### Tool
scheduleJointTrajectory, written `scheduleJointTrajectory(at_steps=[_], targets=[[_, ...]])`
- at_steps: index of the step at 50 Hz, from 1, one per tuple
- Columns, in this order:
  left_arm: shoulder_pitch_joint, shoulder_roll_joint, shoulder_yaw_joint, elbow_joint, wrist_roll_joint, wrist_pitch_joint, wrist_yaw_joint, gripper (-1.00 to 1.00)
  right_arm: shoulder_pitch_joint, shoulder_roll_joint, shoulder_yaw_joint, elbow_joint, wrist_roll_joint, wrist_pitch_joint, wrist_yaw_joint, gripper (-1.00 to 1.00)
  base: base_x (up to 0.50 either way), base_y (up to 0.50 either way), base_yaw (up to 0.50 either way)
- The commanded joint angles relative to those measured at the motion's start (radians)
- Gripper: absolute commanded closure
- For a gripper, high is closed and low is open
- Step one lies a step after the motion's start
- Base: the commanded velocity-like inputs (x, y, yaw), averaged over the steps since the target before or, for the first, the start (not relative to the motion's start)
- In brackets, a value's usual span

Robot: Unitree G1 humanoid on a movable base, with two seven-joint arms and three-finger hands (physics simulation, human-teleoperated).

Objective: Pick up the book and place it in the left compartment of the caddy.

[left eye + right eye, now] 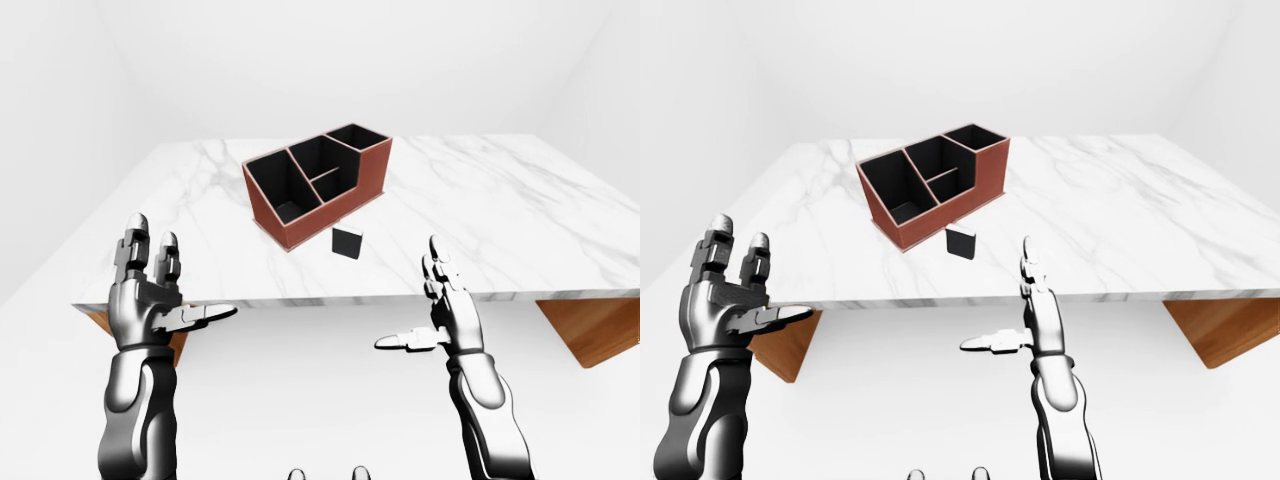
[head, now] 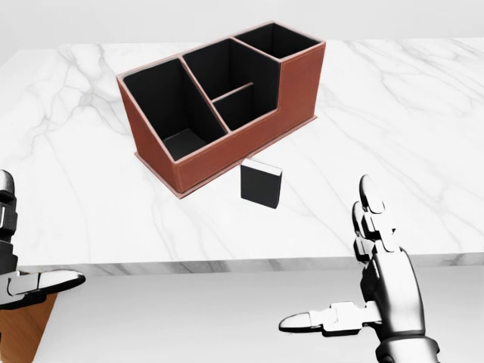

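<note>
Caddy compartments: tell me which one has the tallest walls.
The compartment at the caddy's upper-right end in the head view: its brown wall steps up above the three lower ones, farthest from the book.

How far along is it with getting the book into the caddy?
Nothing is done yet. The book stands on the table just outside the caddy, whose left compartment holds no book. Both hands, left and right, hang open and empty short of the table. Reaching, grasping and placing all remain.
</note>
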Motion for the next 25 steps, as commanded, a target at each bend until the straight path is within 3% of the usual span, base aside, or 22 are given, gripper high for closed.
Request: scheduleJointTrajectory(at_steps=[1,25], targets=[[0.001,-0.002,0.001,0.0,0.0,0.0,-0.004,-1.0,0.01,0.0,0.009,-0.016,-0.003,-0.007,0.013,-1.0,0.5,0.08,0.0],[-0.008,0.005,0.005,0.005,-0.004,0.0,0.003,-1.0,0.008,-0.002,0.015,-0.015,-0.032,0.009,0.009,-1.0,0.5,0.11,0.0]])
